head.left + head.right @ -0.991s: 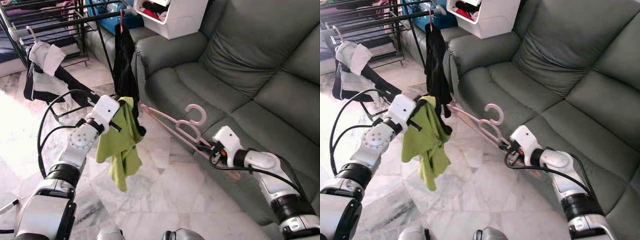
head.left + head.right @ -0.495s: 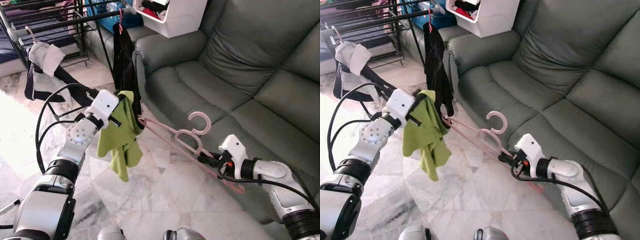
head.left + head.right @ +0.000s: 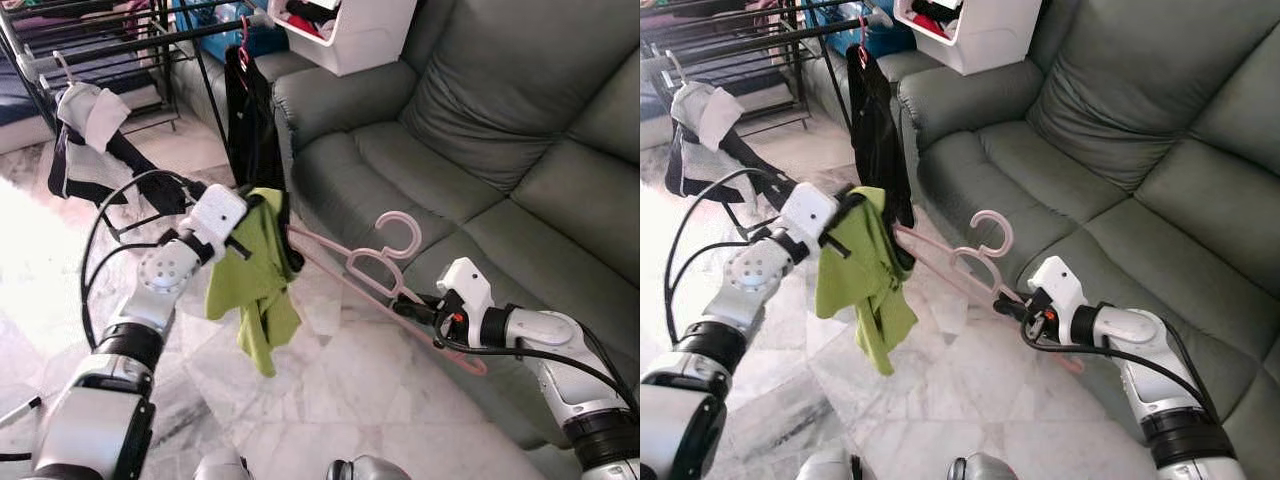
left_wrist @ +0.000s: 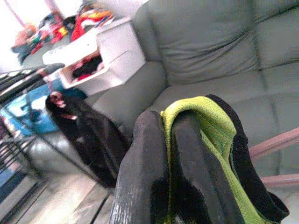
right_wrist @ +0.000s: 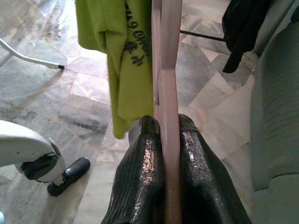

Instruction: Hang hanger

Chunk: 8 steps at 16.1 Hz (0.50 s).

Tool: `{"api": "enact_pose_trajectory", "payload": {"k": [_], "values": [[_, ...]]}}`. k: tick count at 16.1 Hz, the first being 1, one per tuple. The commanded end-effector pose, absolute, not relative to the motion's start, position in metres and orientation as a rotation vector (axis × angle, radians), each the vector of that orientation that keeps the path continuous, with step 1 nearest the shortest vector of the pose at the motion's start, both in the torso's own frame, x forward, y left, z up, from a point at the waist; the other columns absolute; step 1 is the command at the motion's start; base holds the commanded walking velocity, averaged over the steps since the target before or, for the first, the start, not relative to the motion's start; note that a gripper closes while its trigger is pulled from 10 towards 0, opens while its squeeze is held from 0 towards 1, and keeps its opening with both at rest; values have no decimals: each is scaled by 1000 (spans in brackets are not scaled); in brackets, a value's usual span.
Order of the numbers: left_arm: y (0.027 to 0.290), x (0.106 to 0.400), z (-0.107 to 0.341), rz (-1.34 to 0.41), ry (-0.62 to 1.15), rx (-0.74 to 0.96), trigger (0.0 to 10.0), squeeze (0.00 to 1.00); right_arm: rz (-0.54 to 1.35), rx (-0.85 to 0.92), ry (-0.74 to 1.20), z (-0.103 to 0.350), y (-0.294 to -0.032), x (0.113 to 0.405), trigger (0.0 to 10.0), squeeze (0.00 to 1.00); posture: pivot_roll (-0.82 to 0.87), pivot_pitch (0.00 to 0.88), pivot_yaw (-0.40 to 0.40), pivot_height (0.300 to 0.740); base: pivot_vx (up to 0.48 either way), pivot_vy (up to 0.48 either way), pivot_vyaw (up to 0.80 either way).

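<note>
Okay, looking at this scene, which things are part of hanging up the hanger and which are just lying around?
Part of the job:
- pink hanger, gripped by the right hand
- green shirt, pinched by the left hand
- drying rack

Just lying about:
- grey sofa
- white basket of clothes on the sofa arm
- black garment hanging from the rack
- white cloth

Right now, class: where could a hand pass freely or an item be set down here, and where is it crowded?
Free: the sofa seat cushions beyond the pink hanger, and marble floor between both arms. Crowded: around the drying rack, black garment and green shirt, which the left gripper holds; right gripper holds the hanger.
</note>
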<state>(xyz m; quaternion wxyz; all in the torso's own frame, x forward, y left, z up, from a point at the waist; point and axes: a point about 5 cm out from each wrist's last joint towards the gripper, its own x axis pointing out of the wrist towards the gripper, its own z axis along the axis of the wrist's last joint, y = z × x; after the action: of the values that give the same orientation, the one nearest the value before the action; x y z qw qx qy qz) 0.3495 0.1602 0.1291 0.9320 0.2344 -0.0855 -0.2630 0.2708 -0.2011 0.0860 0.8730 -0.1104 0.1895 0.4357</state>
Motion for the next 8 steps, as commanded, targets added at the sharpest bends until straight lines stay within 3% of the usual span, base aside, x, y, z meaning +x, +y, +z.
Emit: {"api": "enact_pose_trajectory", "payload": {"k": [1,5,8], "values": [[152,349,142,-573,-252,475,10000,0,888,-243,392,88,-204,274,10000,0,-97,44,-62,740,0,0,0],[126,336,160,-687,-379,419,10000,0,795,-116,421,78,-201,281,10000,0,-88,45,-67,740,0,0,0],[105,325,174,-777,-429,344,10000,0,614,0,439,70,-207,295,10000,0,-82,45,-70,740,0,0,0]]}}
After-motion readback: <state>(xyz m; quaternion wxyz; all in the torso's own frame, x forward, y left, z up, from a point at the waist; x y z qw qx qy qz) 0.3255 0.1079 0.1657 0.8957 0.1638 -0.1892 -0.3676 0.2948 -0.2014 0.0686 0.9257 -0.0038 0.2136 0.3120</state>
